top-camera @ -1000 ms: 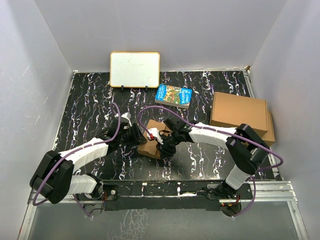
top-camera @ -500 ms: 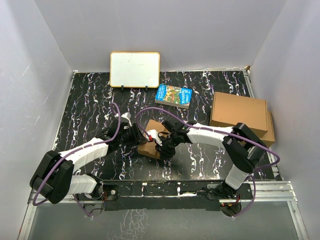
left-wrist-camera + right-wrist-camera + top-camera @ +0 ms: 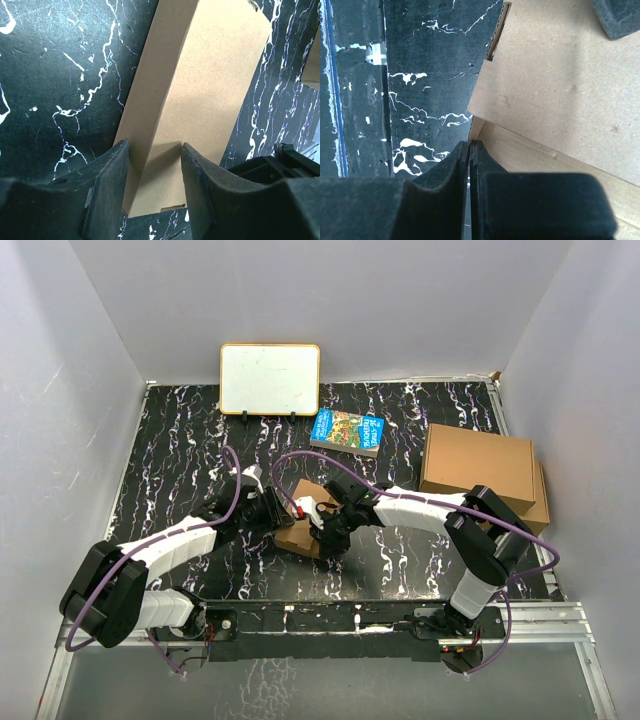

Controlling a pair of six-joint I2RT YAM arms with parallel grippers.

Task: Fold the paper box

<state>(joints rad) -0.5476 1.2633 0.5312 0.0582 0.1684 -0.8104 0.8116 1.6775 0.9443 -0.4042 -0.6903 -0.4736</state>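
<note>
The paper box (image 3: 298, 537) is a small flat brown cardboard box lying on the marbled table between my two grippers. My left gripper (image 3: 280, 512) is at its left end. In the left wrist view its jaws (image 3: 154, 145) stand part open astride the box's (image 3: 210, 75) long edge, one finger against the side wall and the other on the top face. My right gripper (image 3: 322, 525) is at the box's near right corner. Its jaws (image 3: 470, 144) are shut, tips touching the thin flap edge at the corner of the box (image 3: 560, 85). Whether cardboard is pinched there I cannot tell.
A white board (image 3: 270, 378) stands at the back wall and a blue book (image 3: 347, 431) lies behind the box. Two larger finished cardboard boxes (image 3: 478, 465) are stacked at the right. A metal rail (image 3: 400, 615) runs along the near edge.
My right gripper has closed its jaws and crept slightly left against the box corner. The left gripper and the box have hardly moved.
</note>
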